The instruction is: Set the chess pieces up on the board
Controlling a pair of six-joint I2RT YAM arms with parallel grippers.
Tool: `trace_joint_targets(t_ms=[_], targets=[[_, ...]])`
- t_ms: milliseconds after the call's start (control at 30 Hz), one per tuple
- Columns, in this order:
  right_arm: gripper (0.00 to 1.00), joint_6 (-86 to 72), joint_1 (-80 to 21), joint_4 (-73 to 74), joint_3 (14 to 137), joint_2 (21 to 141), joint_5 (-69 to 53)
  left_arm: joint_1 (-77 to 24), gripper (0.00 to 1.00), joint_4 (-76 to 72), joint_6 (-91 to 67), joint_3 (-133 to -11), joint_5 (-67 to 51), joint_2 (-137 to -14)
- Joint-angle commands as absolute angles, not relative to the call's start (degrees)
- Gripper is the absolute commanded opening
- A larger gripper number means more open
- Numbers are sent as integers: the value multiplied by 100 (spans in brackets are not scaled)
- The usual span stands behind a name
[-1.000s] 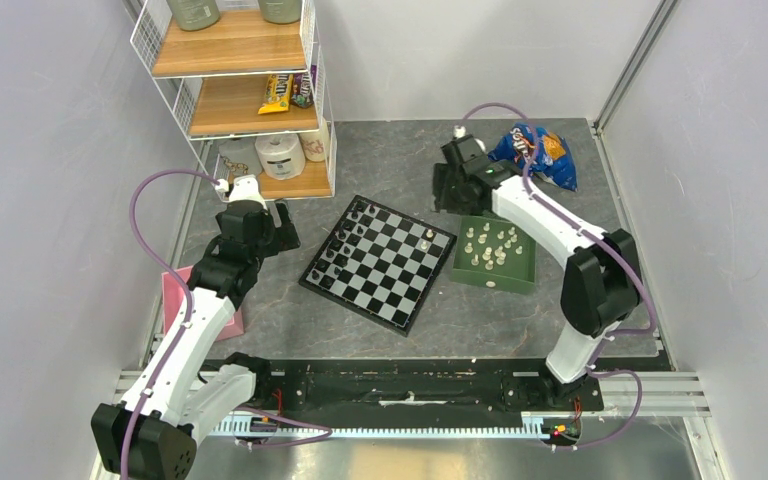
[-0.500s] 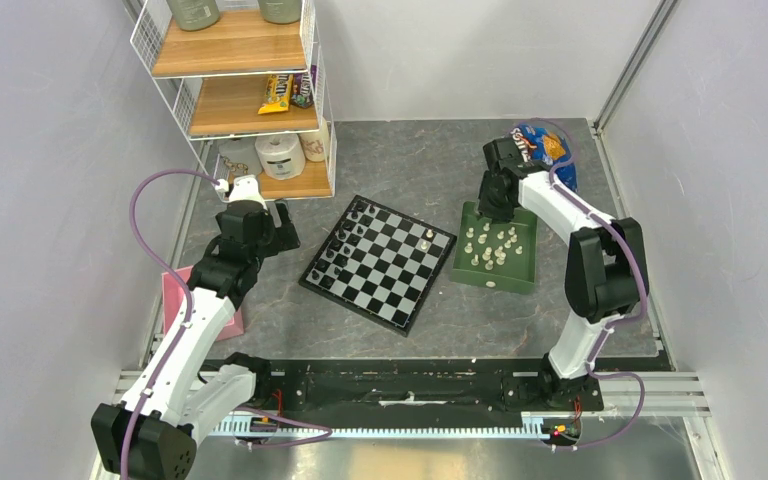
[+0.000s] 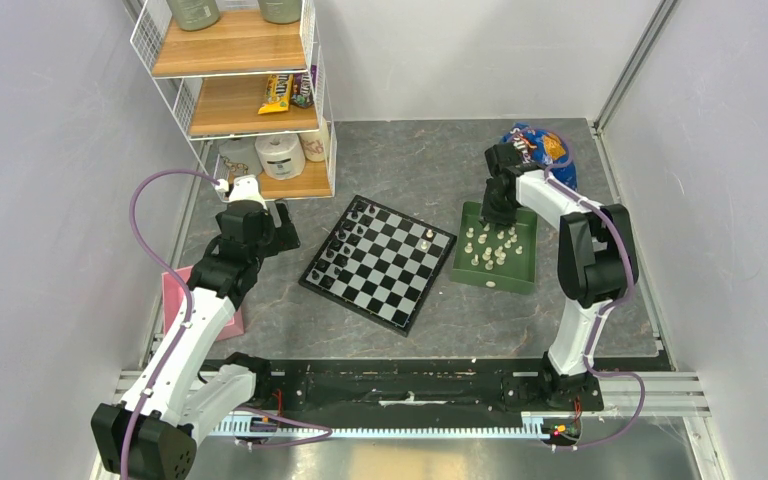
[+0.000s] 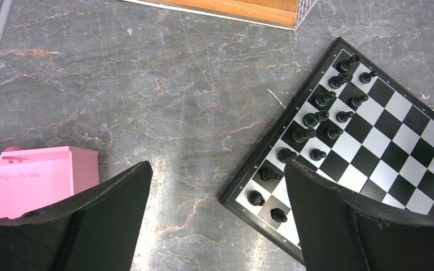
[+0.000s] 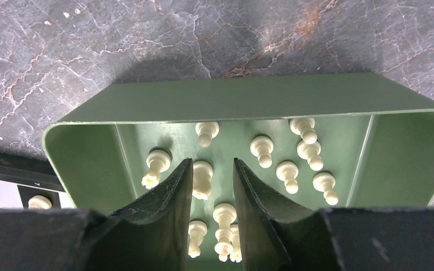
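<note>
The board point(image 3: 390, 282) lies at an angle mid-table, black pieces point(image 3: 345, 240) lined along its left side and two cream pieces point(image 3: 427, 238) near its far right corner. Several cream chess pieces point(image 3: 495, 245) stand in the green tray point(image 3: 495, 284) to its right. My right gripper point(image 3: 500, 205) hangs over the tray's far end. In the right wrist view its jaws point(image 5: 213, 161) stand narrowly apart, with one cream piece point(image 5: 202, 178) between them beside the left finger and a gap on its other side. My left gripper point(image 4: 217, 169) is wide open and holds nothing, left of the board point(image 4: 393, 107).
A wire shelf rack point(image 3: 240, 90) stands at the back left. A pink box point(image 3: 172, 300) sits by the left arm and a blue snack bag point(image 3: 542, 150) lies behind the tray. Grey walls close in both sides.
My right arm has swung right, from behind the board's far corner to above the tray, and its jaws have narrowed. The left arm has not moved.
</note>
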State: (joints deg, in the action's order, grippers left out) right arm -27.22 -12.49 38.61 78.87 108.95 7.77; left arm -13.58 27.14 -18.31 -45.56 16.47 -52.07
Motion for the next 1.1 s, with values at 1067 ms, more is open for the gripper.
trace_joint_targets(t_ms=[1067], targets=[[25,-2464,-1204,3510,8262,11242,878,-1336,95,2611,-1641,-4527,1757,-5093]])
